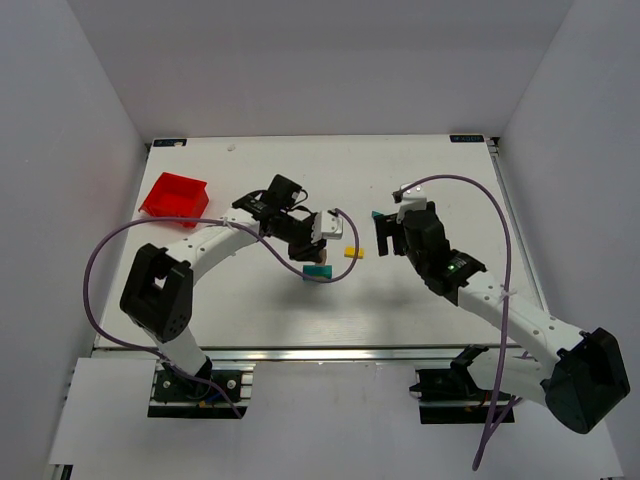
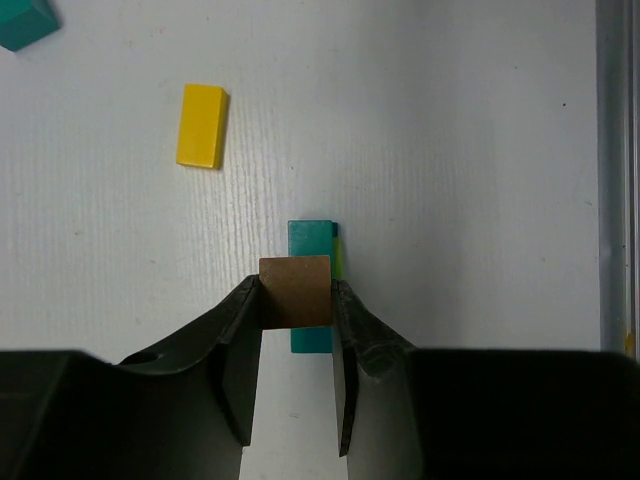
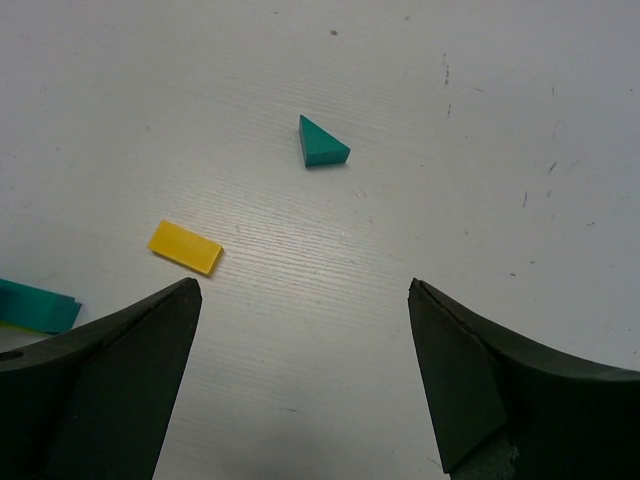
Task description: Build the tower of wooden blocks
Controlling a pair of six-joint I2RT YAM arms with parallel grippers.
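In the left gripper [image 2: 297,300]: a tan block [image 2: 295,283], pinched on two flat sides, jaws narrow. Right under that block, the start of the wood block tower [image 2: 311,236]: a teal block lying flat on other blocks, with a thin yellow-green edge [image 2: 338,258] peeking out along one side. Hard to tell from above whether the tan block touches the tower or hangs just over it.

Out from the tower, toward the right arm: a loose yellow block [image 2: 201,125], flat on the surface and well apart from the tower. Past that, farther from the tower, a small teal triangle [image 3: 322,142], also loose. Beyond the yellow block from the tower, the right gripper [image 3: 302,290]: jaws wide, holding nothing, hanging over bare surface. Far off on the other side of the tower, a red bin [image 1: 165,200].

Looks like the step of setting the tan block on top of the tower. Probably early in the build, with two pieces not yet stacked.

Next move, most likely: go down slowly and straight until the tan block sits flat on the teal one. Then open the jaws just a little and lift straight up. Needs a soft touch, since a bump or a sideways pull could push the little stack over.
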